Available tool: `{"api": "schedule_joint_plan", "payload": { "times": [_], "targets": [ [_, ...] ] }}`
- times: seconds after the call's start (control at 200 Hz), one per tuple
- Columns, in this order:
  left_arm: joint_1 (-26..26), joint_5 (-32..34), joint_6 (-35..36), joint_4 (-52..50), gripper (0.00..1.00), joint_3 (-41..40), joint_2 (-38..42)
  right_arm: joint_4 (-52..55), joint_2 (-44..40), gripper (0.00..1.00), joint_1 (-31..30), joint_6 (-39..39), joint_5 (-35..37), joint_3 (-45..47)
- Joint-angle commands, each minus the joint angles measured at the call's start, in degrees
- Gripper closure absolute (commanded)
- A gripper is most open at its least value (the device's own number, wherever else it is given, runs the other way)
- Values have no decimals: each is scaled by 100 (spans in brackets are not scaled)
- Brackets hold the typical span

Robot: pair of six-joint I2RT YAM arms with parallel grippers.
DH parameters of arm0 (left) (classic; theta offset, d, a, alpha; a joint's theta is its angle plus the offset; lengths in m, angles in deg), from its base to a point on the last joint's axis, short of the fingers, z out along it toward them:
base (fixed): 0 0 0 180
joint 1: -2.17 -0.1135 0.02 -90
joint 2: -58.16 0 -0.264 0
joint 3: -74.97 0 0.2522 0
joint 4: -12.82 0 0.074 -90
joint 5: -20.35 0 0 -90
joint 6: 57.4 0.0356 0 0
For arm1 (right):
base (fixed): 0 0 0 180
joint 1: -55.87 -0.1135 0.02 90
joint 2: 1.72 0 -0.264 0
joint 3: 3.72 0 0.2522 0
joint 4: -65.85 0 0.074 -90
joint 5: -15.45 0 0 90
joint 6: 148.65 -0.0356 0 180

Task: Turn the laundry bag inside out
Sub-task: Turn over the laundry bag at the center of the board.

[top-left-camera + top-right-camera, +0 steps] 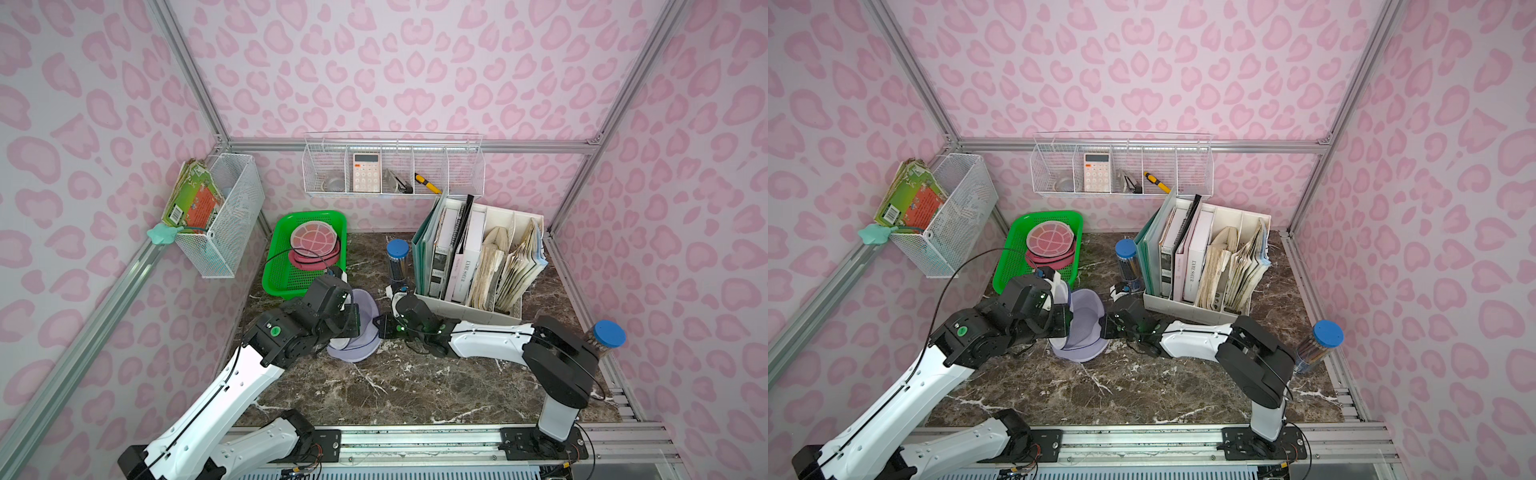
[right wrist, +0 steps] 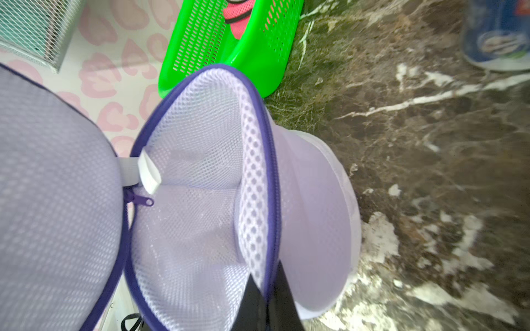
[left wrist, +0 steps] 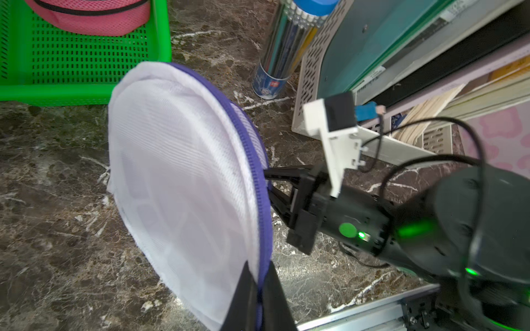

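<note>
Laundry bag (image 3: 183,172), left gripper (image 3: 258,268) and right gripper (image 2: 266,275) clamped on its purple rim, reaching from opposite sides

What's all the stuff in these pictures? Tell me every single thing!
laundry bag: one, white mesh with purple zip, unzipped, mid-table between the arms
basket: one, green, back left of table
mesh bags: about two, pink, stacked in the basket
file box: one, cream, back right, holding books and folders
pencil tubes: two, blue lids, one by the file box, one at the right edge
wire basket: one, white, left wall, holding a book
wire shelf: one, white, back wall, holding a calculator and yellow cutter
table: one, dark marble
left arm: one, white and black, jaws shut on the bag's zip edge
right arm: one, same colours, jaws shut on the zip edge too
</note>
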Motion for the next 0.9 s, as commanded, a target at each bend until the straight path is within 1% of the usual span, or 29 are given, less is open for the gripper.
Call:
{"api": "schedule_joint_plan", "payload": {
  "times": [0.0, 0.07, 0.23, 0.26, 0.27, 0.3, 0.35, 0.365, 0.38, 0.46, 0.475, 0.495, 0.585, 0.655, 0.705, 0.805, 0.855, 0.895],
  "targets": [
    [-485, -399, 72, -187, 100, 73, 27, 330, -460, 100, 26, 106, 25, 226],
    [-912, -727, 95, -171, 100, 51, 5, 710, -763, 100, 47, 174, -43, 345],
    [-1733, -1104, 286, -88, 99, -201, -95, 1460, -1308, 100, 91, 258, -144, 533],
    [-1844, -1090, 336, -114, 94, -242, -121, 1548, -1374, 100, 98, 259, -143, 549],
    [-1881, -1088, 352, -123, 90, -262, -138, 1578, -1393, 100, 95, 255, -143, 553],
    [-1985, -1062, 381, -143, 78, -293, -163, 1658, -1432, 100, 100, 246, -158, 557],
    [-2133, -1076, 401, -131, 49, -404, -174, 1748, -1453, 100, 100, 242, -214, 537],
    [-2170, -1078, 411, -126, 44, -434, -174, 1770, -1448, 100, 100, 242, -232, 529],
    [-2191, -1086, 426, -117, 43, -460, -176, 1794, -1444, 100, 100, 234, -247, 515],
    [-2266, -1015, 447, -131, 41, -531, -170, 1932, -1376, 100, 100, 226, -251, 414],
    [-2279, -975, 443, -146, 38, -532, -162, 1957, -1362, 100, 100, 230, -249, 388],
    [-2291, -909, 439, -186, 35, -539, -152, 1995, -1346, 100, 100, 233, -238, 357],
    [-2352, -478, 514, -371, 32, -500, -99, 2101, -1309, 100, 98, 243, -131, 273],
    [-2365, -191, 604, -521, 33, -435, -94, 2144, -1299, 100, 100, 276, -84, 208],
    [-2360, -117, 630, -606, 33, -363, -134, 2177, -1295, 100, 107, 303, -51, 168],
    [-2364, -444, 670, -673, 33, -188, -164, 2185, -1286, 100, 134, 330, -64, 140],
    [-2364, -1022, 771, -613, 34, -150, -163, 2182, -1290, 100, 152, 339, -72, 140],
    [-2355, -1575, 818, -511, 37, -183, -170, 2167, -1286, 96, 161, 339, -68, 163]
  ]
}}
